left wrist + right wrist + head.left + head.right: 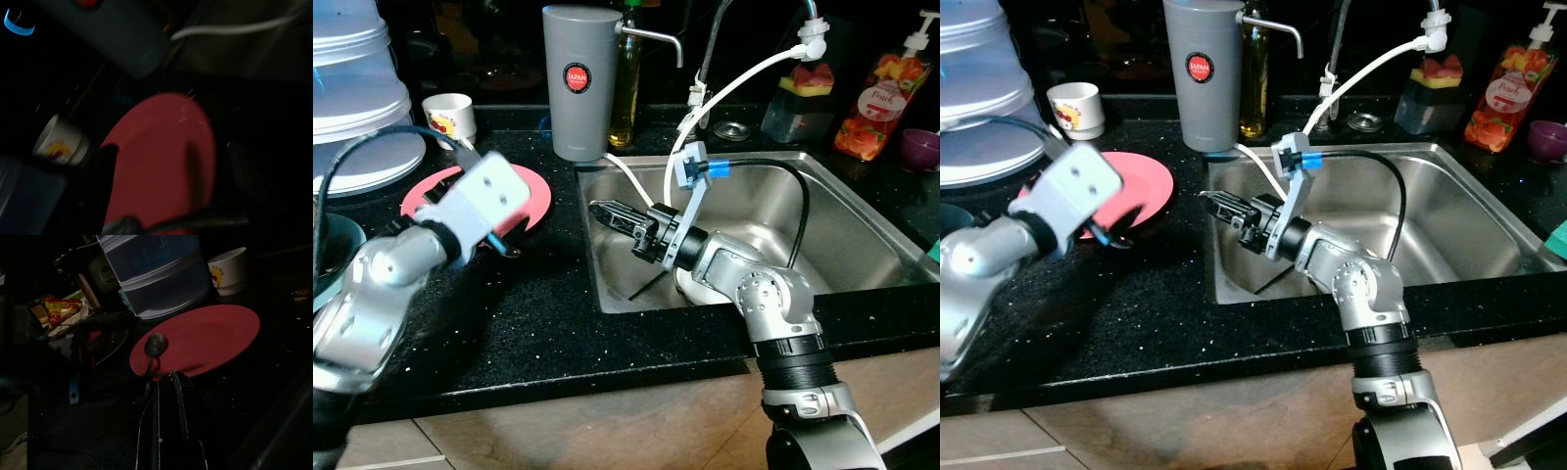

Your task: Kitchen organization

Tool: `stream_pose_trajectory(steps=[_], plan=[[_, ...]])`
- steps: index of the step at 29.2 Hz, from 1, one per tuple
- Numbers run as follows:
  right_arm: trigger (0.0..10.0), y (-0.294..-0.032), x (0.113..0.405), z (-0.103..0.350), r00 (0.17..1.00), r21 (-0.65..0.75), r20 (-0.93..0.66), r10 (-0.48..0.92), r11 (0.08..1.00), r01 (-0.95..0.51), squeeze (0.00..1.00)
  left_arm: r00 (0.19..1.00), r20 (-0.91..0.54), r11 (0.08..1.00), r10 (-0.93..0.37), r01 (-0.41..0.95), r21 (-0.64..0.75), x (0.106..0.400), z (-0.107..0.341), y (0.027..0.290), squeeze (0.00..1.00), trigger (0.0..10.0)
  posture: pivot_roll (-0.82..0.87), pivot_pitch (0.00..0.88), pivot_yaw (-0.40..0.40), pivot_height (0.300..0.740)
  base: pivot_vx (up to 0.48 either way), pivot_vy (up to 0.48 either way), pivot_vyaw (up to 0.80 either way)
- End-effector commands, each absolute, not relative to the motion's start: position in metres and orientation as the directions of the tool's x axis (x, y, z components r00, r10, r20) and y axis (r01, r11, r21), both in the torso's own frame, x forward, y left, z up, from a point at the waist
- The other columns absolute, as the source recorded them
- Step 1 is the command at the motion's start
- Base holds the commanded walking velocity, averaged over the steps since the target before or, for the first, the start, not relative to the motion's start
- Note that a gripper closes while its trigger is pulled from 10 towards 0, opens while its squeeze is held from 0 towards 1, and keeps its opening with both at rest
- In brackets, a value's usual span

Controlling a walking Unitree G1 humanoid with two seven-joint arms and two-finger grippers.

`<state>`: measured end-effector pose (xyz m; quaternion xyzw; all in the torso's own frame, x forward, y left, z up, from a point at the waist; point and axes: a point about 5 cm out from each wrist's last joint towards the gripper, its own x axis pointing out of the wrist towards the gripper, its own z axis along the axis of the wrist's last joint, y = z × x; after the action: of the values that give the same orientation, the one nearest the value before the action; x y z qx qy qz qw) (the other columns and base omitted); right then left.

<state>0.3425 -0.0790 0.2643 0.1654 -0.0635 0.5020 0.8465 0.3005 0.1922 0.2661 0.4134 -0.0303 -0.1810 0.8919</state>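
Observation:
A red plate (533,191) lies on the black counter left of the sink. A dark spoon (155,345) rests at the plate's near edge, its bowl over the plate. My left gripper (151,149) hovers well above the counter in front of the plate, fingers apart, and I see nothing between them; that view is blurred. My right gripper (599,209) reaches leftward over the sink's left side and points at the plate. Its fingers (178,391) lie close together, holding nothing.
The steel sink (822,196) has a white hose and a tap over it. A grey jug (578,83), an oil bottle (626,88), a white cup (450,116) and stacked clear containers (352,88) line the back. A soap bottle (876,98) stands at the right.

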Motion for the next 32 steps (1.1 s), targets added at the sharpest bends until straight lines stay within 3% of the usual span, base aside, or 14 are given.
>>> stream_pose_trajectory(steps=[1, 12, 21, 25, 32], plan=[[10.0, -0.078, 0.342, 0.263, 0.484, 0.225, 0.273, 0.832, 0.433, -0.873, 0.0, 0.903, -0.128, 0.535, -0.409, 0.351, 0.769, 0.294, 0.262, 0.184, 0.0, 10.0, 0.03, 0.075, -0.025, 0.74, 0.0, 0.0, 0.0], [10.0, -0.077, 0.342, 0.262, 0.48, 0.226, 0.274, 0.833, 0.429, -0.874, 0.0, 0.843, -0.316, 0.417, -0.435, 0.499, 0.76, 0.276, 0.246, 0.182, 0.0, 10.0, 0.03, 0.066, -0.028, 0.74, 0.0, 0.0, 0.0], [10.0, -0.076, 0.342, 0.262, 0.474, 0.226, 0.273, 0.837, 0.423, -0.877, 0.0, 0.817, -0.469, 0.334, -0.335, 0.568, 0.752, 0.269, 0.23, 0.201, 0.0, 10.0, 0.03, 0.055, -0.03, 0.74, 0.0, 0.0, 0.0], [10.0, -0.076, 0.342, 0.262, 0.474, 0.227, 0.273, 0.837, 0.423, -0.877, 0.0, 0.822, -0.487, 0.307, -0.296, 0.565, 0.766, 0.27, 0.226, 0.207, 0.0, 10.0, 0.03, 0.054, -0.031, 0.74, 0.0, 0.0, 0.0], [10.0, -0.075, 0.341, 0.262, 0.465, 0.232, 0.275, 0.841, 0.411, -0.881, 0.0, 0.919, -0.37, 0.299, -0.135, 0.394, 0.869, 0.291, 0.223, 0.23, 0.0, 10.0, 0.03, 0.062, -0.032, 0.74, 0.0, 0.0, 0.0]])
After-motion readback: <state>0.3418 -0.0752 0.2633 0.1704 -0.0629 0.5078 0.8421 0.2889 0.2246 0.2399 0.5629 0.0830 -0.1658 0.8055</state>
